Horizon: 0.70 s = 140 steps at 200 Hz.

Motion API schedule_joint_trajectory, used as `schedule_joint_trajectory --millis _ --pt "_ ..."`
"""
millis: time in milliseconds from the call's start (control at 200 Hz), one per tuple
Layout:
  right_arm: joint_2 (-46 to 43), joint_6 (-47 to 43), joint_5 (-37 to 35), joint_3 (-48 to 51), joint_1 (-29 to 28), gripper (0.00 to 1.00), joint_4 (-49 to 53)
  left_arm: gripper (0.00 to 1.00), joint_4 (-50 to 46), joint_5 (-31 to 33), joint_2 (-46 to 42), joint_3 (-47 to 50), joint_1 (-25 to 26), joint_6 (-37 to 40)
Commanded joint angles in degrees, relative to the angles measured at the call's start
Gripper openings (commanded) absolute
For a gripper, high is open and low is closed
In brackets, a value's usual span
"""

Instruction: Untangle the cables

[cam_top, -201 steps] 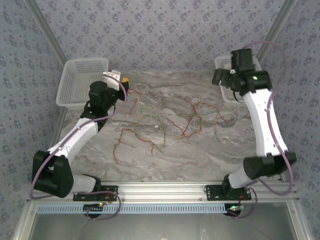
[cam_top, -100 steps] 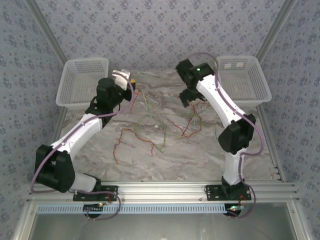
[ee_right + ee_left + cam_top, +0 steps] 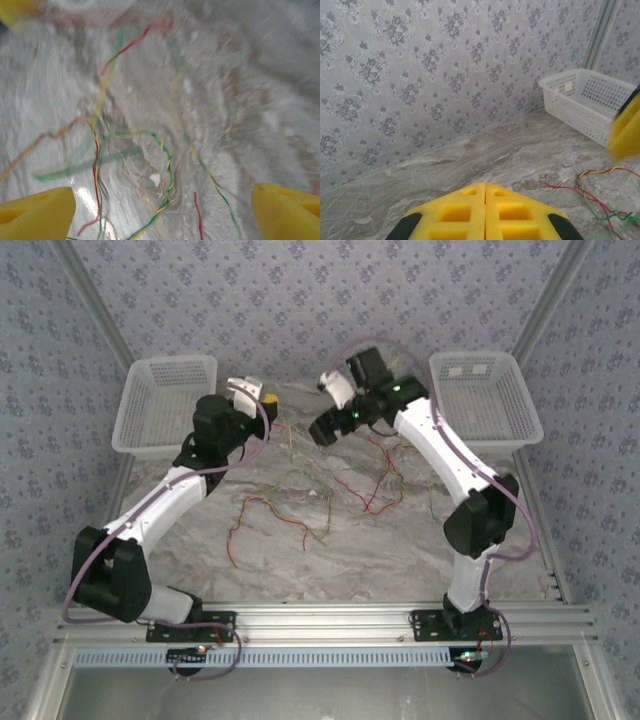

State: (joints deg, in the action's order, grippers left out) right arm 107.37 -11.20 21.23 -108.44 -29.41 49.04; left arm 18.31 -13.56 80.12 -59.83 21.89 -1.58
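Patterned wallpaper (image 3: pixel 300 310) backs the marbled counter (image 3: pixel 400 550), cables (image 3: pixel 378 490) strewn mid-frame. Our right tool (image 3: pixel 165 210) hangs wide open, empty, above a green-yellow loop (image 3: pixel 168 165); the left tool (image 3: pixel 485 212) is pressed together, a red wire held in it. We judge the right tool is moving in to pinch the held wire.

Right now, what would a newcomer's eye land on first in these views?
Thin red, yellow and green cables sprawl tangled across the middle of the marble table. Both arms reach over them: the left tool shut, the right tool spread wide above the wires. The left basket and right basket, both white, sit at the far corners.
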Motion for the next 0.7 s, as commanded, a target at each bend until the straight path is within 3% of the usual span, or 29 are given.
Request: schedule_joint_trajectory --millis 0,170,390,475,555,695 --pt "-3.4 -7.3 10.2 10.3 1.2 0.94 -17.4 0.0 5.1 -4.4 -2.6 -0.2 -0.2 -4.8" --pt "-5.8 -7.0 12.4 22.5 2.4 0.94 -37.8 0.0 9.6 -10.0 -3.1 -0.5 -0.4 -11.3" --pt "-8.5 -4.3 -1.2 33.3 2.3 0.96 -58.4 0.0 8.8 -12.6 -3.6 -1.5 -0.3 -14.8" --pt "-9.5 -3.9 -4.7 35.5 2.5 0.98 -62.7 0.0 7.5 -13.4 -4.0 -1.5 -0.4 -14.7" --pt "-9.0 -3.9 -2.0 35.1 2.8 0.99 -63.7 0.0 8.1 -15.5 -4.1 -1.1 -0.4 -15.5" --pt "-5.2 -6.0 2.5 32.7 3.3 0.9 -62.5 0.0 9.5 -18.6 -4.3 -0.6 -0.3 -16.2"
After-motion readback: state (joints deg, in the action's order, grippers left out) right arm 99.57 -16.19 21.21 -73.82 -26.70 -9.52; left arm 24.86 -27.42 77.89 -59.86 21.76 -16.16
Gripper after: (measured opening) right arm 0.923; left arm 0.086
